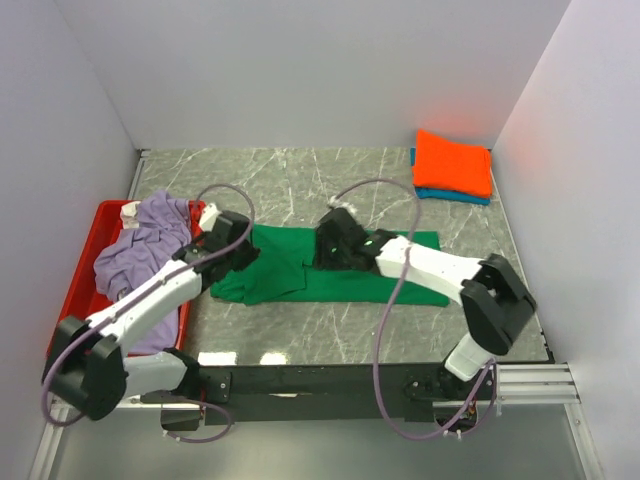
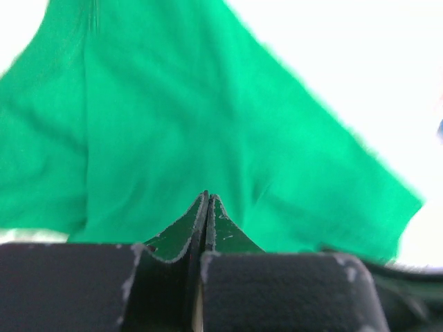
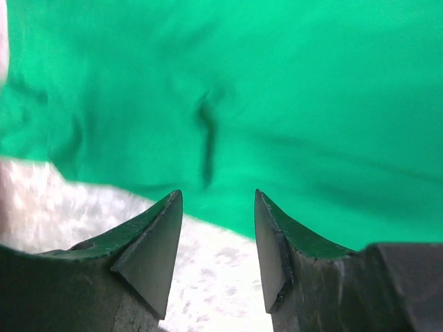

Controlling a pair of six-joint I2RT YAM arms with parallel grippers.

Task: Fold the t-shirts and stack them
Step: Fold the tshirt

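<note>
Count from my station: four t-shirts, one tray, two arms, one table.
I tally one green t-shirt [image 1: 290, 278], one lavender t-shirt [image 1: 150, 240], one orange t-shirt [image 1: 453, 163] and one blue t-shirt [image 1: 450, 195], so four tees, no two the same colour. I also count a single red tray [image 1: 85, 270], one left arm [image 1: 150, 300], one right arm [image 1: 430, 270] and one marbled table [image 1: 300, 180].
</note>
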